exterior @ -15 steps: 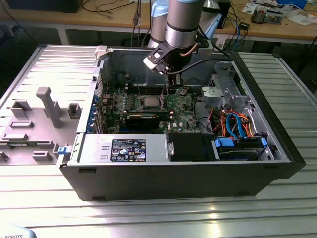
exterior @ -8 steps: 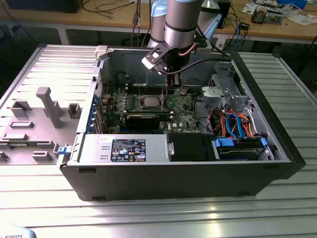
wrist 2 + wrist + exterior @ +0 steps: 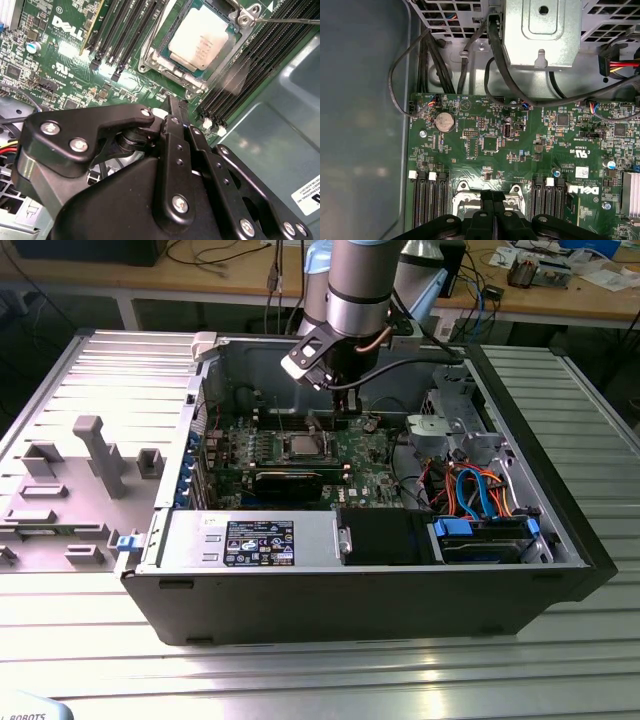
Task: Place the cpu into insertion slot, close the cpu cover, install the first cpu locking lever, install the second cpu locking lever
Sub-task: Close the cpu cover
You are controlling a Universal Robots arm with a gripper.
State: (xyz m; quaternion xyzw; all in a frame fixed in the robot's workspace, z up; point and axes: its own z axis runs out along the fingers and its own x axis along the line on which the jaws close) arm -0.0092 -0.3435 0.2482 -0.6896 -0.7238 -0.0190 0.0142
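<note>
We take this for a robotics lab or electronics workshop: beneath the gripper point(image 3: 345, 415) an opened desktop computer case point(image 3: 330, 602) lies on a ribbed aluminium table point(image 3: 320, 680). Beyond the gripper, well apart, runs a wooden workbench point(image 3: 70, 275) littered with cables point(image 3: 215, 252), papers point(image 3: 605, 278) and loose electronic parts point(image 3: 535, 270).

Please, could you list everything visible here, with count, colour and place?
computer case: 1, black, open on metal table
circuit board: 1, green, inside the case
chip: 1, silver-grey, middle of the board
cover frame: 1, silver, around the chip
coin battery: 1, silver, on the board
graphics card: 1, black, on the board
cables: several, blue and orange, exterior view's right
end effector: 1, black, shut, above the board near the chip
</note>
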